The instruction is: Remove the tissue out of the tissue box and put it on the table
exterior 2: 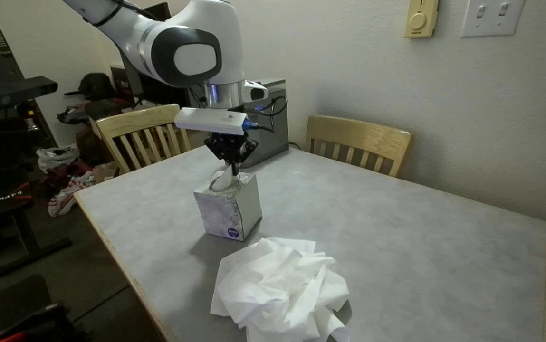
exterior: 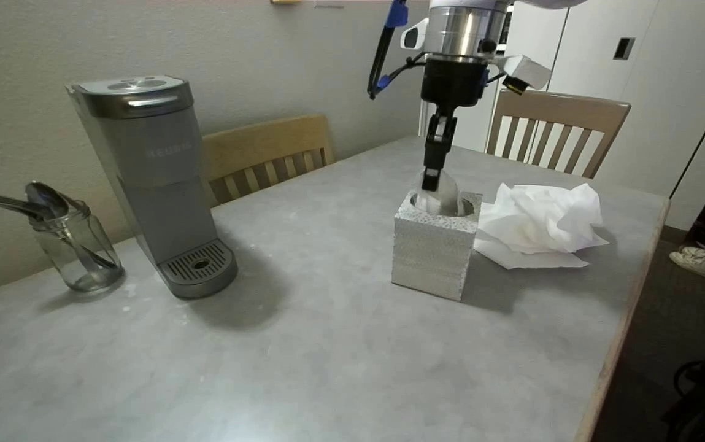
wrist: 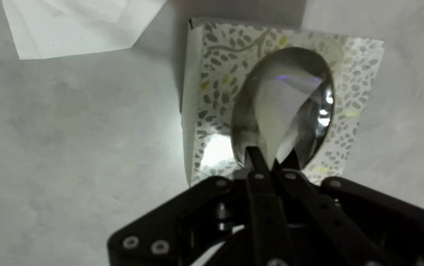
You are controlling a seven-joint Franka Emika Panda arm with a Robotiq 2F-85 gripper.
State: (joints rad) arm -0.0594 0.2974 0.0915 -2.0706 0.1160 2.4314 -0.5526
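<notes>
The tissue box (exterior: 432, 258) is a grey-white patterned cube standing upright on the table (exterior: 303, 368); it also shows in an exterior view (exterior 2: 220, 213) and in the wrist view (wrist: 215, 92). A white tissue (exterior: 442, 195) rises from the oval opening in its top; it also shows in the wrist view (wrist: 276, 107). My gripper (exterior: 431, 181) points down just above the opening. In the wrist view my fingertips (wrist: 272, 162) are closed together on the tissue's upper end. The tissue's lower part is still inside the box.
A pile of crumpled white tissues (exterior: 539, 215) lies beside the box, also in an exterior view (exterior 2: 282, 285). A grey coffee maker (exterior: 168, 184) and a glass jar with cutlery (exterior: 82, 252) stand near the wall. Chairs (exterior: 266, 159) border the table.
</notes>
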